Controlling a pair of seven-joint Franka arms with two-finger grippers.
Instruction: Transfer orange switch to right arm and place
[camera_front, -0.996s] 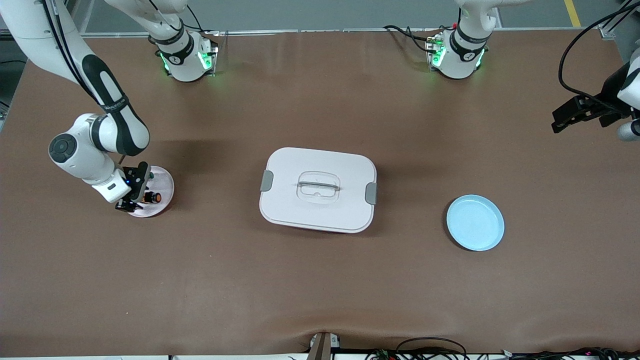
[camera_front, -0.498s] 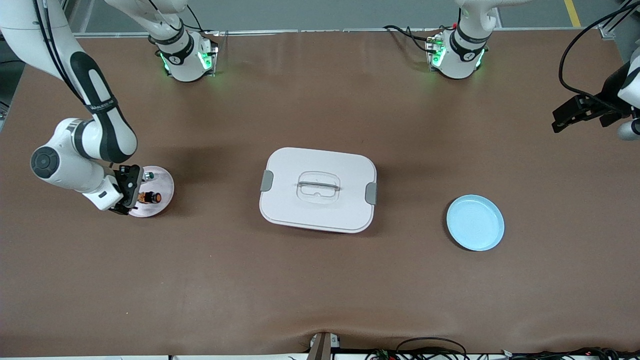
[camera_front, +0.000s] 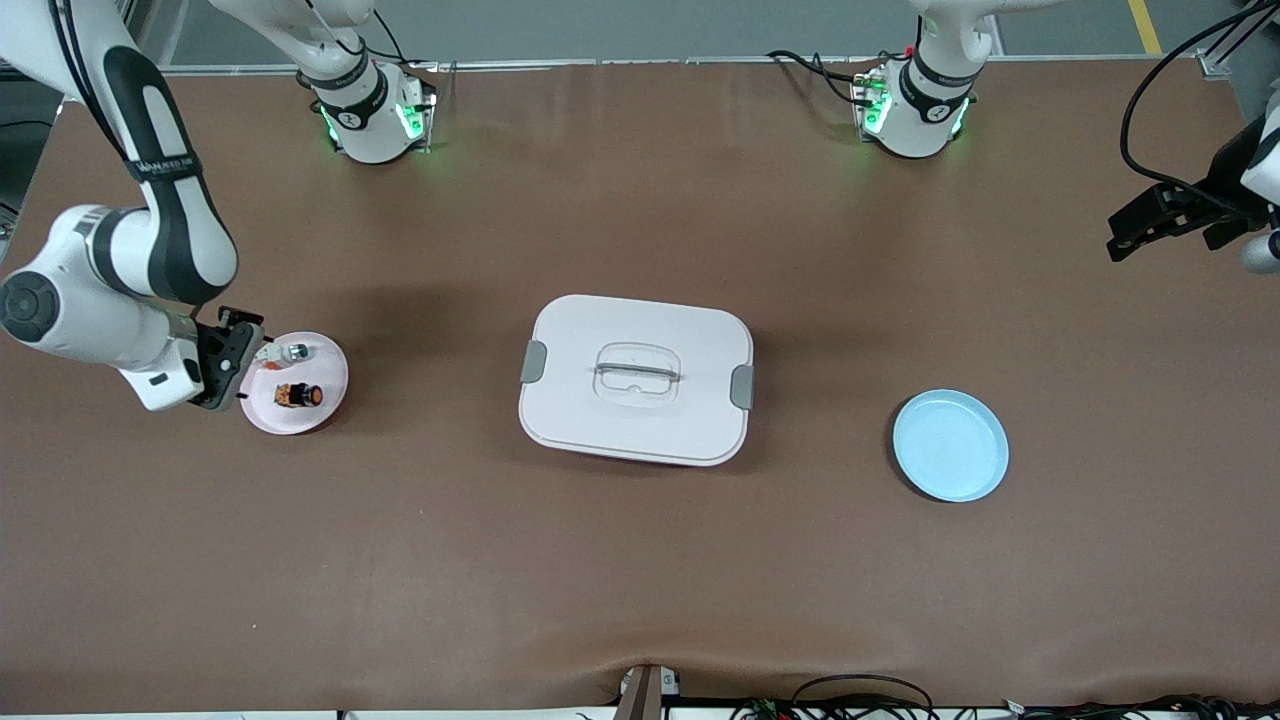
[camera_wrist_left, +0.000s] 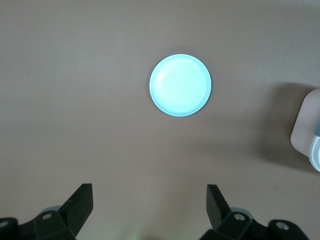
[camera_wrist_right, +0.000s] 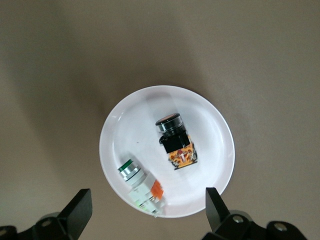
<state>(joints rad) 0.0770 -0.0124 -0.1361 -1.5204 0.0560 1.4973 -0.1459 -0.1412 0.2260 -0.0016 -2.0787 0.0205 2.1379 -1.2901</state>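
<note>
While the orange switch (camera_front: 300, 395) lies on the pink plate (camera_front: 325, 408), the right claw (camera_front: 228, 360) hangs released beside it. Left claw (camera_front: 1150, 224) waits, spread wide, over the bench's (camera_front: 640, 560) edge.

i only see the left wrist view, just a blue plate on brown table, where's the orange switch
observer: the orange switch lies on a small white plate at the right arm's end of the table.
operator: is the right gripper holding it
observer: no, the right gripper is open and empty, up over that plate's edge, clear of the switch.
operator: and where's my left arm from outside
observer: the left gripper hangs open over the left arm's end of the table, waiting.
</note>
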